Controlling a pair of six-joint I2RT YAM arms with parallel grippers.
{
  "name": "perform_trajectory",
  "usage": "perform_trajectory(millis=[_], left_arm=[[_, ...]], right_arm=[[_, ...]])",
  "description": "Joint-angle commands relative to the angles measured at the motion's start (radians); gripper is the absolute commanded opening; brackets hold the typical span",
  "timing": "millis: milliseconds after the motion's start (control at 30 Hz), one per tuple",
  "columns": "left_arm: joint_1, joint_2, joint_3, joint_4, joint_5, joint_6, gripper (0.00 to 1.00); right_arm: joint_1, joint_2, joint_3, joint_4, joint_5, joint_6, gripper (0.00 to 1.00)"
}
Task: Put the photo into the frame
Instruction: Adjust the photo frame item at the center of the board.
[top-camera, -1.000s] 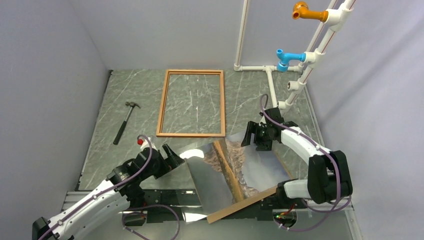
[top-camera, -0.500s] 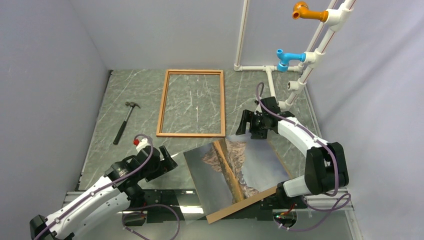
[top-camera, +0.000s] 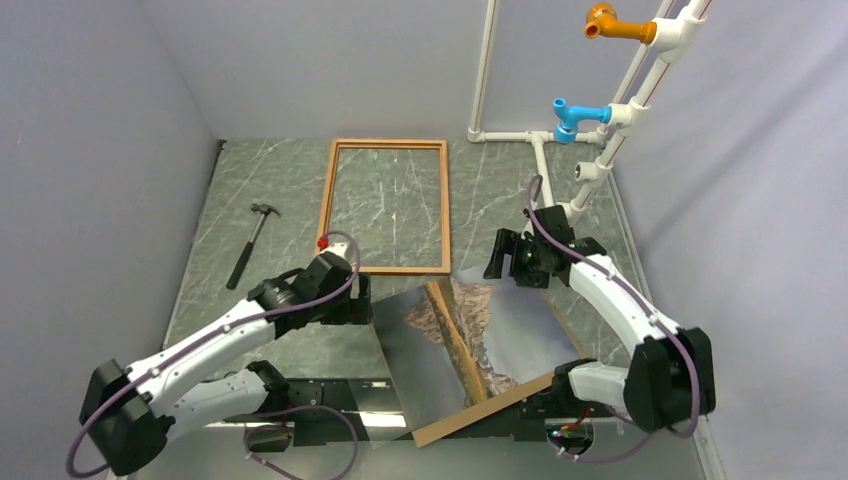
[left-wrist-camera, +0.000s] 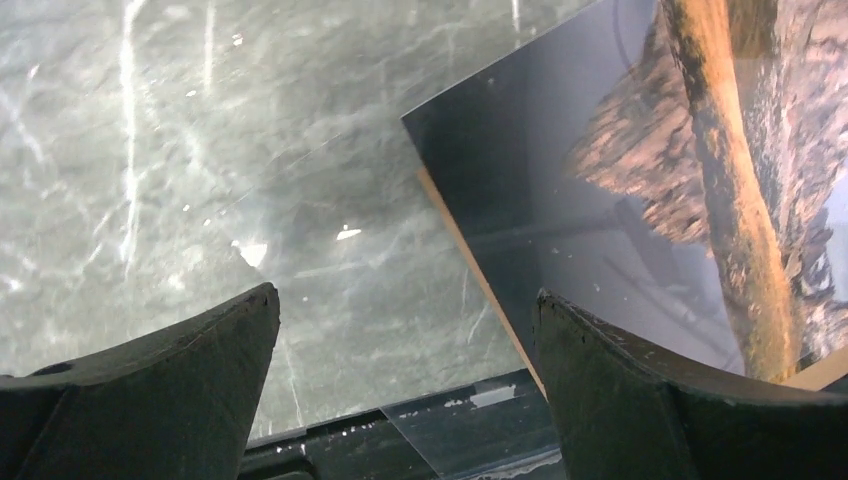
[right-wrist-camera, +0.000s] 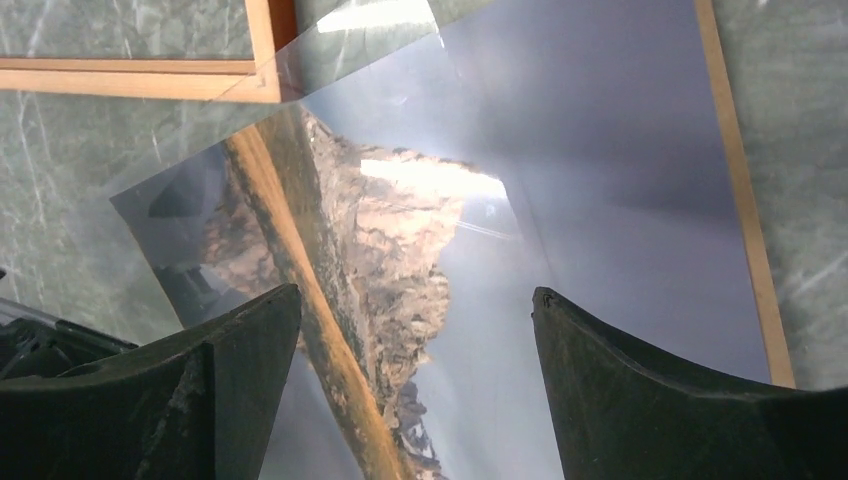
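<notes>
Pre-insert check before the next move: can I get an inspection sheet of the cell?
Surface: green marbled tabletop, no damage seen.
Job's things: wooden frame lies empty at the far side; mountain photo lies face up on a brown backing board, outside the frame.
Clutter: hammer left of the frame.
Claws: left claw open over the photo's corner; right claw open above the photo; neither holds anything.
Cables: purple cables loop off both arms, no snag seen.
Surroundings: white pipe rack with blue fitting and orange fitting; grey walls.
</notes>
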Motion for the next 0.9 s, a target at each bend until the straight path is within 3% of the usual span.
perform_trajectory(millis=[0,233,400,667,867], left_arm=[[0.042,0.136,0.088,0.131,0.136,0.221,0.99],[0.141,0.323,0.153,0.262,0.4,0.337,0.99],[0.201,0.42,0.171,0.289,0.49,0.383,0.99],[0.261,0.494,0.141,0.319,0.588,0.41,0.99],[0.265,0.518,0.133,0.278,0.579,0.432,0.97]], right_arm=[[0.0,-0.111,-0.023,-0.073,-0.001,0.018,0.88],[0.003,-0.219,-0.113,-0.111,-0.246,0.006,0.87],[0.067,-0.287,-0.192,-0.091,-0.428,0.011,0.88],[0.337,-0.306,-0.266,0.042,-0.437,0.172,0.89],[0.537,-0.266,-0.293,0.12,-0.372,0.269,0.89]])
